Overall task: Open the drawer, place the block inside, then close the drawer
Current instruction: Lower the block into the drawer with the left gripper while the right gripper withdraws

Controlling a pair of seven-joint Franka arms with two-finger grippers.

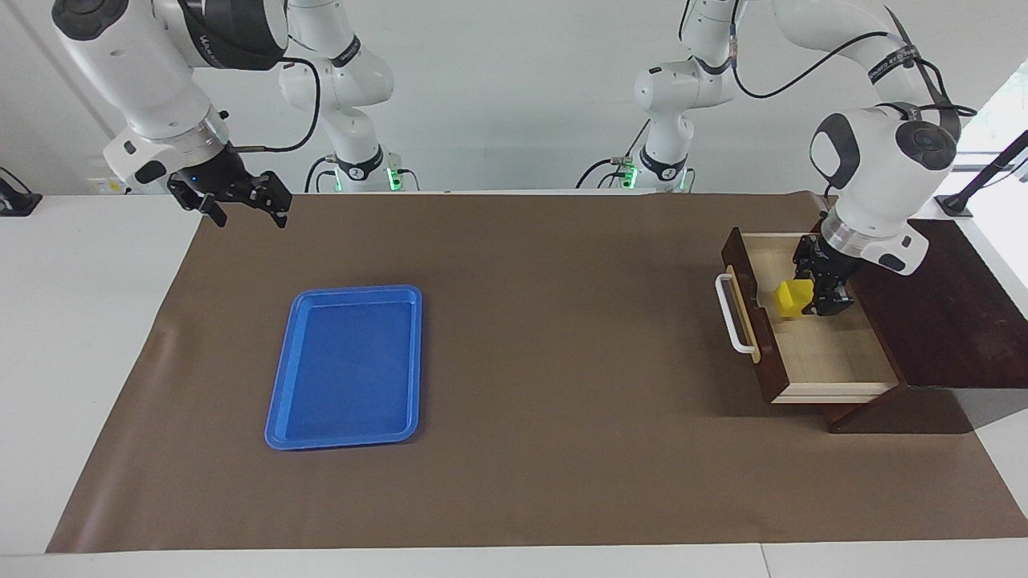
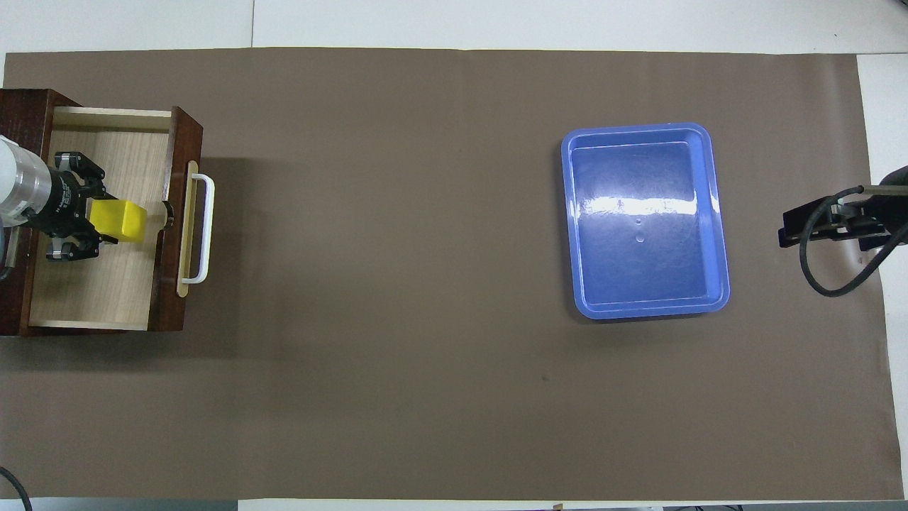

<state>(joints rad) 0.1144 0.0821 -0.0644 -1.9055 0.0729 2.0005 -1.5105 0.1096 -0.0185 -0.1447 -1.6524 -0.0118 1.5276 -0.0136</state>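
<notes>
Overhead view: left pincer (image 2: 91,231) grasps the block (image 2: 118,219) low inside the drawer (image 2: 99,284) for release; right pincer (image 1: 241,195) waits released.

One high camera faces the robots, another looks steeply down; both share the table (image 1: 562,482).

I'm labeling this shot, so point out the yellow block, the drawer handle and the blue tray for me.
yellow block (image 1: 789,297), facing view, its front face.
drawer handle (image 1: 732,324), facing view, middle of the white bar.
blue tray (image 2: 717,213), overhead view, its rim toward the right arm's end.
</notes>
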